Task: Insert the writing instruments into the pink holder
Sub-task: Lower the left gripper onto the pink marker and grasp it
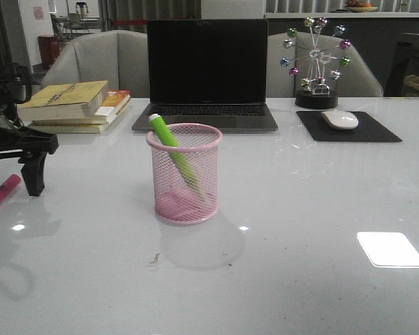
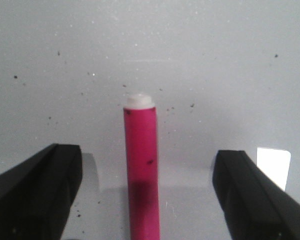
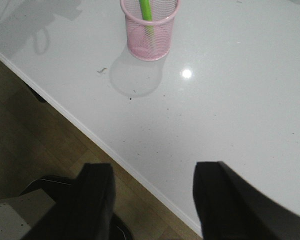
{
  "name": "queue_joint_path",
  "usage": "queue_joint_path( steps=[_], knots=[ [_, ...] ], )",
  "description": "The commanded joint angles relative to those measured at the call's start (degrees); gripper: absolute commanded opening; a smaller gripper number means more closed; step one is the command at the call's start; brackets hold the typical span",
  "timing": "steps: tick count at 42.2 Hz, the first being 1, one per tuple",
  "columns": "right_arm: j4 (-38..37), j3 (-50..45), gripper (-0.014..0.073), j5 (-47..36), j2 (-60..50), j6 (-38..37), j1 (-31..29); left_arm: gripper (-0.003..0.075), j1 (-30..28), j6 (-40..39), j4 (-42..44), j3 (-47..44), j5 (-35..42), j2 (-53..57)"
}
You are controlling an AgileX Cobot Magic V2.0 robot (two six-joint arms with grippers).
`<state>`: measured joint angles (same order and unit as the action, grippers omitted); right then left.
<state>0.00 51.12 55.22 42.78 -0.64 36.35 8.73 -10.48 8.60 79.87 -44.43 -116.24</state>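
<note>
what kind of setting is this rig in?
Probably an office desk setup: an open black-screened laptop, a white mouse on a black pad, and stacked books sit on the white table behind the pink wire-mesh pen cup.

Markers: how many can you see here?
2. The green marker leans inside the pink cup; the pink marker lies on the table between the open left gripper's fingers.

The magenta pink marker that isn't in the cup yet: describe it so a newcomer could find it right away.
Start at the round pink wire-mesh pen cup in the middle of the white table, then look far to the robot's left edge. There the magenta pink marker lies flat between the open left gripper fingers. Unlike the lime green marker leaning inside the cup, it is pink and loose on the table.
</note>
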Motion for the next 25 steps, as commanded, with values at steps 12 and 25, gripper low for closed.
queue_joint_path(
  steps=[12, 25],
  knots=[
    [0.0, 1.4, 0.0469, -3.3, -0.2, 0.6, -0.1, 0.0361, -0.1, -0.3, -1.1, 1.5, 0.5, 3.0],
    [0.0, 1.4, 0.0469, -3.3, -0.2, 0.6, -0.1, 0.0361, -2.0, 2.9, -5.1, 1.5, 0.6, 2.9]
  ],
)
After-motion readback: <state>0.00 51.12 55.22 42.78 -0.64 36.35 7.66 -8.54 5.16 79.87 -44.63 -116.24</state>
